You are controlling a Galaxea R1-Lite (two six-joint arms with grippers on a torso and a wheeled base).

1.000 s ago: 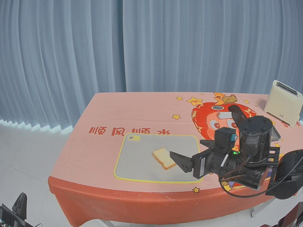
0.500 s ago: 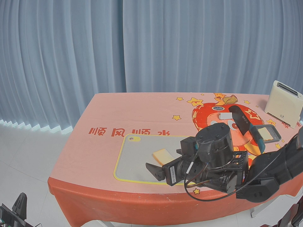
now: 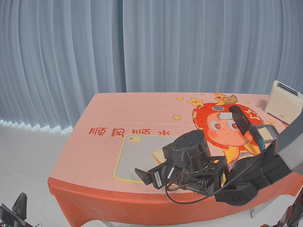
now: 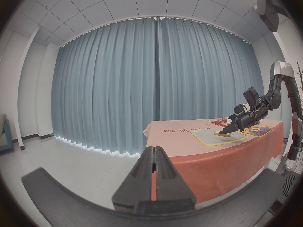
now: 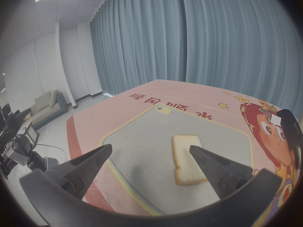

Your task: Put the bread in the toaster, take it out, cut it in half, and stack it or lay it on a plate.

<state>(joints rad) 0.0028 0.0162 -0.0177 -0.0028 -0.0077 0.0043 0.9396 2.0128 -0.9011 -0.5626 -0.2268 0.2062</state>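
Here, the pink-clothed table spans the lower half of the head view, with the grey cutting board at lower centre and the cream toaster at the right edge. The right gripper hovers over the board, fingers spread and empty. The left gripper, well apart from the table, is pressed closed. The bread slice lies flat on the board.

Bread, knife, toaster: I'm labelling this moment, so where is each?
bread (image 5: 184,156), right wrist view, middle of the slice's top face.
knife (image 3: 240,119), head view, on the dark blade.
toaster (image 3: 282,104), head view, on its cream side wall.
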